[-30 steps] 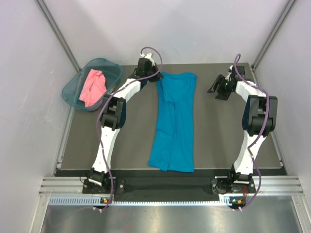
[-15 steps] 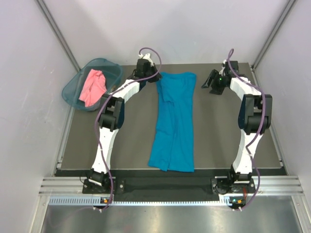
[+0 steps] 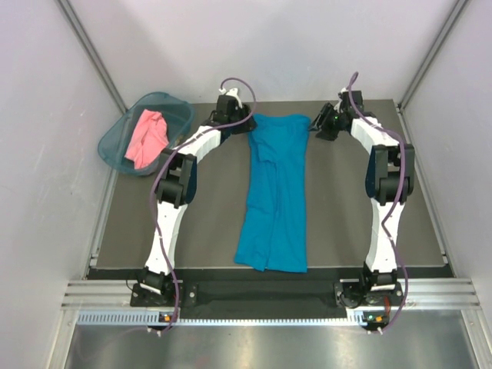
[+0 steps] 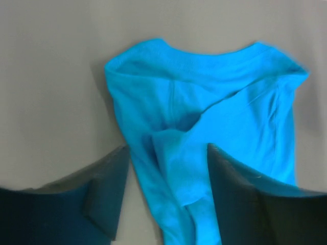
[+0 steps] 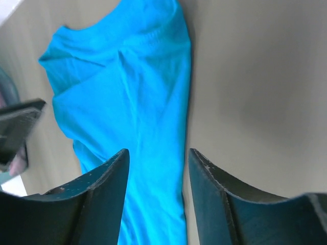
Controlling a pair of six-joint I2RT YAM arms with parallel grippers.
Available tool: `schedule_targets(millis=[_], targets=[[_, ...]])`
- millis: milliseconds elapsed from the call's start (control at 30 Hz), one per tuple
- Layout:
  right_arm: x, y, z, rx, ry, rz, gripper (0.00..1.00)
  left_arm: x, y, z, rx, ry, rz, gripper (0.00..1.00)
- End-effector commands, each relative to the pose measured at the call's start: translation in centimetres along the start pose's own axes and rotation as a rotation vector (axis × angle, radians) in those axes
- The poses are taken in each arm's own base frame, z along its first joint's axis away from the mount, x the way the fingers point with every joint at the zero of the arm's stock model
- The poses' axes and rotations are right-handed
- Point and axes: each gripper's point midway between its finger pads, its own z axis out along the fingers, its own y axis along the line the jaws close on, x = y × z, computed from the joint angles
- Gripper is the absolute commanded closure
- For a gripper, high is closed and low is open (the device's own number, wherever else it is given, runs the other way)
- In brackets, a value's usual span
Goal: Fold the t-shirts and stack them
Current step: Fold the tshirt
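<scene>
The teal-blue t-shirt point(image 3: 275, 192) lies folded into a long strip down the middle of the table, collar end at the far side. My left gripper point(image 3: 242, 123) hovers at its far left corner, open; loose blue cloth point(image 4: 173, 168) lies between the fingers point(image 4: 107, 194), not pinched. At the far right corner my right gripper point(image 3: 319, 124) is open, and the shirt's right edge point(image 5: 173, 127) shows below its jaws. The salmon-pink t-shirt point(image 3: 146, 138) sits crumpled in the basket.
A teal plastic basket point(image 3: 115, 134) stands off the table's far left corner. White walls with metal rails close in the sides and back. The table's dark mat point(image 3: 346, 207) ends at a metal rail near the arm bases.
My left gripper has opened and let go of the shirt's far left corner. The right arm has swung left to the shirt's far right corner.
</scene>
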Motion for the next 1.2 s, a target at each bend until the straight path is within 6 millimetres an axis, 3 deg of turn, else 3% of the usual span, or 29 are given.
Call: schedule_targets(millis=[0,167,267,300,333,400,433,500,533,667,700,733,800,900,1167], targets=[[-0.6,2.5,-1.8,-0.029,-0.007,-0.06,0.49,-3.9,-1.0,-2.0,-0.021,-0.074,0.05,0.29],[2.6,1.8,-6.1,0.038,0.064,-0.145,0.46,-4.5,-0.6,-6.2,-0.108,-0.067,0.045,0.25],[5.9,1.8,-8.8,0.047,0.123,-0.203,0.44,-2.0,-0.3,-9.0,-0.142,0.025,0.016,0.34],[9.0,0.9,-9.2,0.068,0.2,-0.2,0.43,-1.0,-0.6,-9.8,-0.134,0.054,0.008,0.37],[9.7,1.8,-10.8,0.053,0.198,-0.229,0.42,0.9,-0.7,-11.8,-0.124,0.102,0.002,0.4],[12.3,1.5,-12.5,0.053,0.241,-0.271,0.41,2.9,-1.1,-14.1,-0.105,0.142,-0.014,0.41],[14.8,1.6,-13.9,0.043,0.271,-0.289,0.4,4.9,-1.2,-16.5,-0.089,0.177,-0.022,0.42],[17.3,1.6,-15.3,0.029,0.3,-0.314,0.39,7.0,-2.6,-18.8,-0.034,0.207,-0.017,0.42],[19.8,1.6,-16.6,0.008,0.328,-0.329,0.39,8.8,-2.8,-21.1,-0.014,0.23,-0.019,0.41],[26.5,1.8,-19.0,-0.069,0.415,-0.331,0.37,14.2,-4.8,-25.8,0.104,0.31,-0.06,0.41],[29.0,0.5,-19.5,-0.064,0.463,-0.31,0.37,15.5,-5.7,-26.6,0.133,0.336,-0.072,0.4],[29.8,1.4,-20.1,-0.117,0.453,-0.322,0.37,17.3,-5.6,-27.8,0.135,0.361,-0.079,0.39],[32.4,0.6,-21.1,-0.127,0.48,-0.29,0.37,19.7,-6.4,-28.9,0.145,0.401,-0.095,0.39],[34.5,-0.7,-21.5,-0.124,0.492,-0.252,0.38,23.1,-6.2,-30.3,0.118,0.457,-0.138,0.38],[38.5,-3.4,-22.4,-0.114,0.554,-0.2,0.46,28.7,-2.9,-32.6,-0.015,0.554,-0.26,0.46]])
